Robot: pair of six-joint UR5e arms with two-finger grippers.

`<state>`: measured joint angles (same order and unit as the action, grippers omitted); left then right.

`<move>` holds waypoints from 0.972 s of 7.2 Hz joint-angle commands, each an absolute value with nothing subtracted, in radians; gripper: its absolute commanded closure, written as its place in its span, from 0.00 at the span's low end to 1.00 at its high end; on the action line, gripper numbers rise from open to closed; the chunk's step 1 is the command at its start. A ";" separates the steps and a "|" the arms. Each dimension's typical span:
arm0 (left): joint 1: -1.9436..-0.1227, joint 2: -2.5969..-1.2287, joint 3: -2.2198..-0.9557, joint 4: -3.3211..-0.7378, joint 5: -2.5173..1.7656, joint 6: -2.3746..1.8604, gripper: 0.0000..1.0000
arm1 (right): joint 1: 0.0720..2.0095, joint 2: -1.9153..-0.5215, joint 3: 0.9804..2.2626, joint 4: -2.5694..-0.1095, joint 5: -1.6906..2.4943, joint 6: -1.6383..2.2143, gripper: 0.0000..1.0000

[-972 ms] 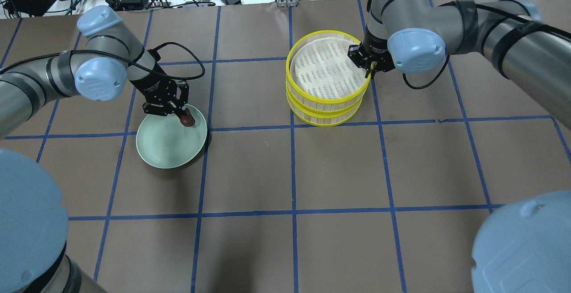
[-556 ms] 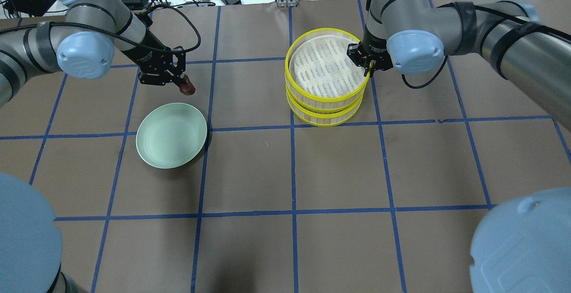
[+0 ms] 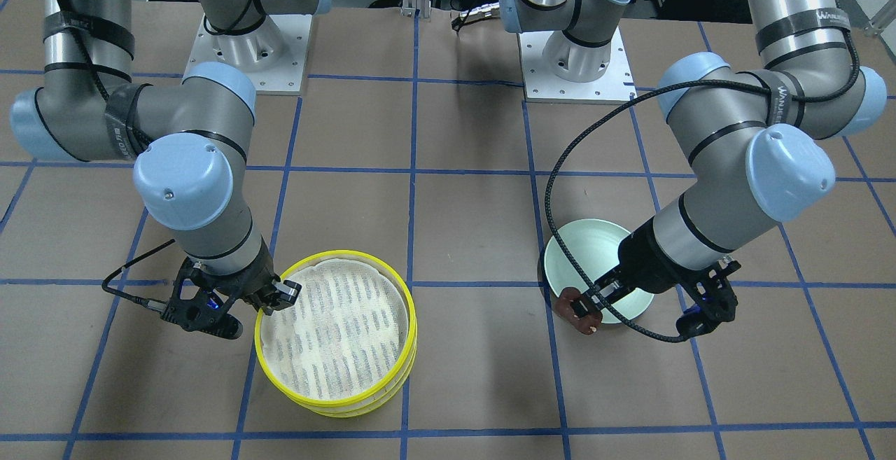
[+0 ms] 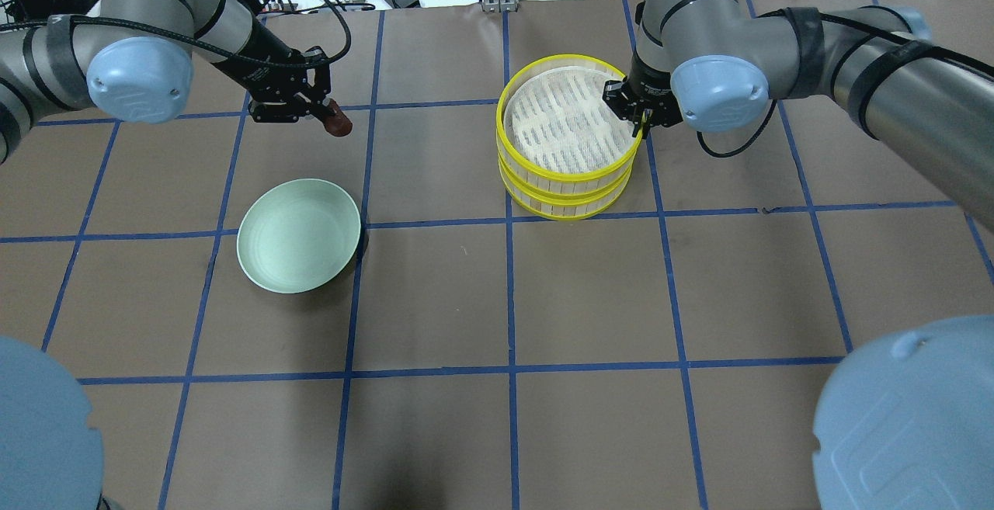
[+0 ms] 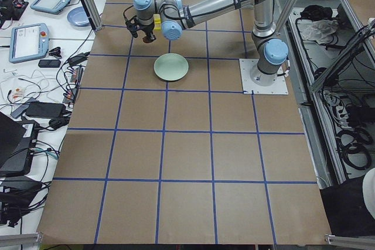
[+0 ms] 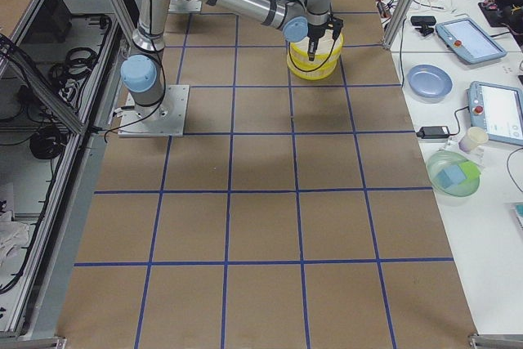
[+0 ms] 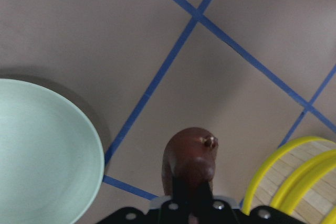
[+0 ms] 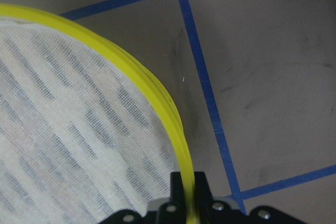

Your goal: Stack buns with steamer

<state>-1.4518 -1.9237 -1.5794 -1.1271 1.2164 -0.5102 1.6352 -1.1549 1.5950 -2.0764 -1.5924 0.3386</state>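
Overhead exterior view: the left claw [image 4: 330, 119] is closed on the dark reddish-brown bun [image 4: 338, 129] and holds it in the air above the brown counter [image 4: 590, 300]. A second ago the bun was at the rim of the pale green plate [image 4: 299, 234]. It has since risen and shifted toward the steamer [image 4: 563, 198], well clear of the plate. The right claw [image 4: 644, 117] stays pinched on the yellow rim of the upper tier [image 4: 559, 178], which sits over the lower tier, about where it was.
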 commanded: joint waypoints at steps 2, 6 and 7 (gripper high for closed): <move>-1.546 -1.927 -1.577 -0.967 1.085 -0.739 1.00 | 1.635 -1.154 1.595 -2.069 -1.592 0.339 0.76; -1.630 -1.951 -1.583 -0.905 0.979 -0.926 1.00 | 1.615 -1.186 1.585 -2.074 -1.541 0.334 0.28; -1.658 -1.966 -1.588 -0.875 0.938 -0.951 1.00 | 1.599 -1.237 1.583 -2.062 -1.516 0.330 0.28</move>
